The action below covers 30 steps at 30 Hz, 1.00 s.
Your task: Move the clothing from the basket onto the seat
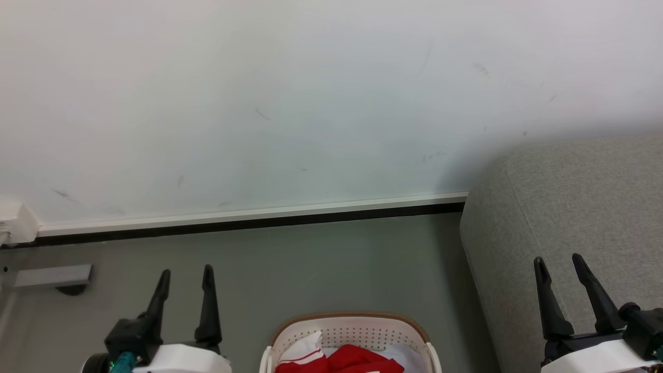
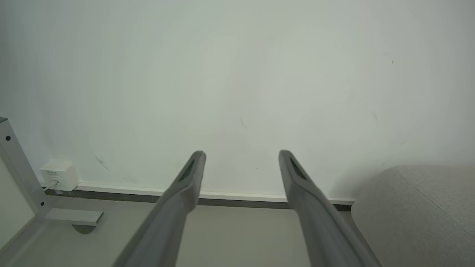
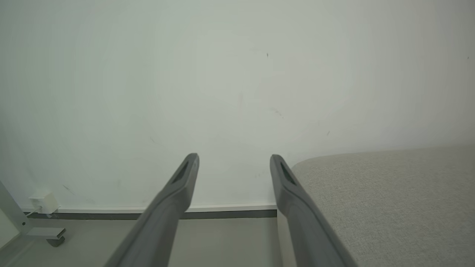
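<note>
The clothing [image 1: 344, 358], red fabric with white trim, lies bunched inside the basket [image 1: 352, 324]. None of it is on the seat [image 1: 570, 207]. The basket is a cream perforated tub with a brown rim. It stands on the floor [image 1: 311, 269] at the bottom centre of the head view, cut off by the picture's lower edge.

The seat, covered in grey woven fabric with a rounded corner and a stitched seam, stands to the robot's right of the basket, near it but apart.

The left end effector [image 1: 186, 269] hangs over bare floor to the left of the basket. Its fingers are spread and hold nothing. The right end effector [image 1: 558, 257] is in front of the seat, likewise spread and holding nothing.

The floor is smooth and grey-green. It meets a pale, lightly scuffed wall [image 1: 311, 103] along a white skirting strip [image 1: 259, 213] with a dark line beneath it. At far left a small white box [image 1: 18, 223] sits against the wall, and a flat grey metal foot [image 1: 52, 277] rests on the floor.
</note>
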Motion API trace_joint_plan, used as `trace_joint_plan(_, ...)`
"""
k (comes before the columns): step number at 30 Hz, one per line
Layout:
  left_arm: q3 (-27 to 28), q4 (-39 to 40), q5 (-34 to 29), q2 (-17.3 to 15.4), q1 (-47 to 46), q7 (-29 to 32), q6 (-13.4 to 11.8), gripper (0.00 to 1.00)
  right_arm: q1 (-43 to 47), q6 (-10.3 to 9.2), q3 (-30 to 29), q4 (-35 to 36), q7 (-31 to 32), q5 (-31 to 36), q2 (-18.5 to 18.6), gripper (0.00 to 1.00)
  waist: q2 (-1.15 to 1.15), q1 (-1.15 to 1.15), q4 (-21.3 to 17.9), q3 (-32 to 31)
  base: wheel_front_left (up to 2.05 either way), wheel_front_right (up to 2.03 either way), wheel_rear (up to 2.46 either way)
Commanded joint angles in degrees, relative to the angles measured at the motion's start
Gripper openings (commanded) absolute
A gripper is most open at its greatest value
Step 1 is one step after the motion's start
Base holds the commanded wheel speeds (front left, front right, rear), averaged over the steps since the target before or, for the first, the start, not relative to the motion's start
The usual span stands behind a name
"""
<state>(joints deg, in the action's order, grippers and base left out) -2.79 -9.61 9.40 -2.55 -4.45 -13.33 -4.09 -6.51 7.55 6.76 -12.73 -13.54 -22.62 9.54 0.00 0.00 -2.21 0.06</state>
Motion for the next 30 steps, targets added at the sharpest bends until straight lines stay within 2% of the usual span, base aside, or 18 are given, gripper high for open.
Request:
trace_joint_plan(1, -0.08, 0.11, -1.78, -0.54, -0.06, -0.73, -0.15, 1.0, -0.66, -0.11, 0.13, 0.33, -0.47, 1.41, 0.55, 1.0, 0.0, 0.0, -0.03, -0.01, 0.0, 0.0, 0.0)
trace_joint_plan(14, -0.42, 0.0, -6.13, -0.55, -0.26, -1.95, -0.49, 1.0, -0.72, -0.12, 0.93, 0.61, -1.77, 4.8, 0.93, 1.0, 0.0, 0.0, -0.3, -0.11, 0.0, 0.0, 0.0)
trace_joint_plan(30, -0.35, -0.31, -5.44, -0.53, -0.29, -1.84, -0.09, 1.0, -0.68, -0.12, 1.05, 0.41, -1.67, 3.03, 1.09, 1.0, 0.0, 0.0, -0.24, -0.31, 0.0, 0.0, 0.0)
